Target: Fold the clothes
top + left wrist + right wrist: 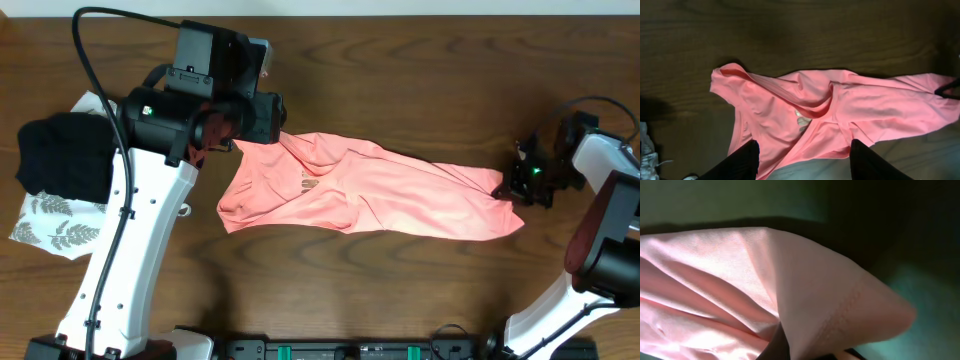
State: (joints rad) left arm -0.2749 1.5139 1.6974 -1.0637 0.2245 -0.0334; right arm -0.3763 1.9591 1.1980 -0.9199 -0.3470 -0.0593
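The clothes, a salmon-pink T-shirt (370,195), lie crumpled and stretched in a long band across the middle of the table. A patch of bronze lettering (309,183) shows near its left part. My left gripper (266,128) hovers over the shirt's upper-left end. In the left wrist view its two black fingers (742,162) stand well apart above the shirt (840,110), with nothing gripped between them. My right gripper (515,185) is at the shirt's right tip. In the right wrist view pink fabric (740,280) drapes over a dark finger (780,345) and a hemmed corner is pinched there.
A black folded garment (65,155) rests on a white leaf-print garment (55,225) at the left edge, beside the left arm. Dark wooden table (400,300) surrounds the shirt. The right arm's base stands at the bottom edge.
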